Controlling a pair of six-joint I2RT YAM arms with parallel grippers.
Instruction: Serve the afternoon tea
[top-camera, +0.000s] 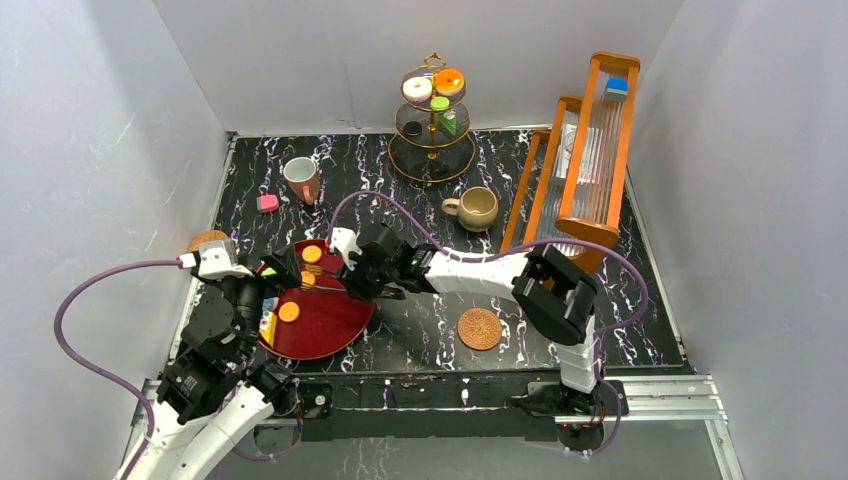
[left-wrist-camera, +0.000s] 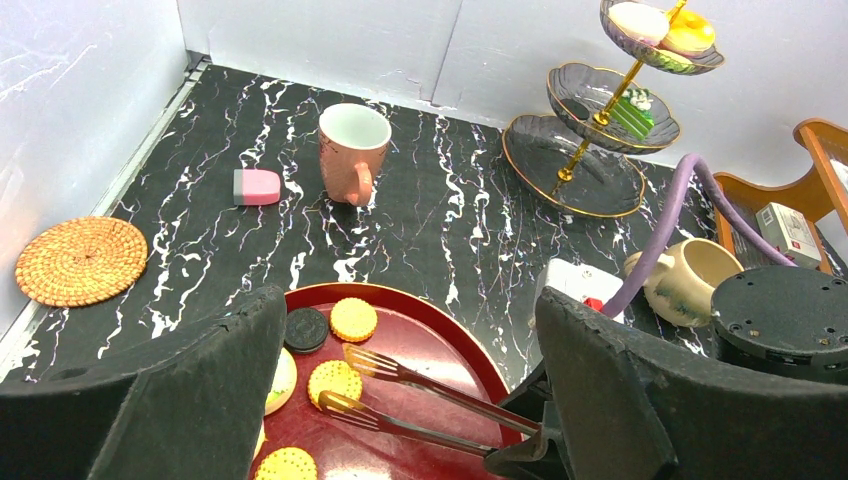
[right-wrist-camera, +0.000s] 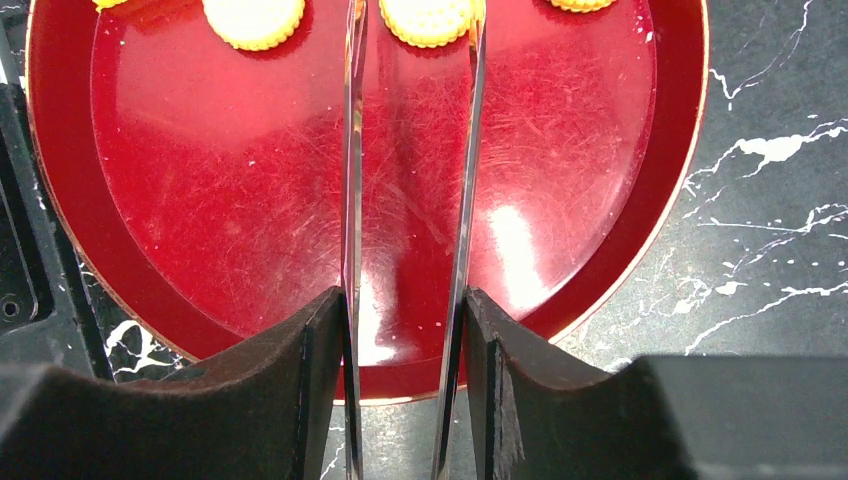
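The right gripper (right-wrist-camera: 405, 310) pinches the tongs (right-wrist-camera: 352, 150), their tips either side of a cookie (right-wrist-camera: 428, 15) on the near-left tray (right-wrist-camera: 620, 200), while the left gripper (left-wrist-camera: 408, 312) hangs spread beside it; I'd guess a weak squeeze drops the cookie before the far stand (top-camera: 433, 120).

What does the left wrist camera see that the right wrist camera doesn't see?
Only the left wrist view: the pink mug, the beige mug, the woven coaster, the pink pastry, the dark sandwich cookie and the three-tier stand with treats on it. Only the right wrist view: a close look at the right gripper squeezing both arms of the tongs. Both: the red tray, the tongs and round yellow cookies.
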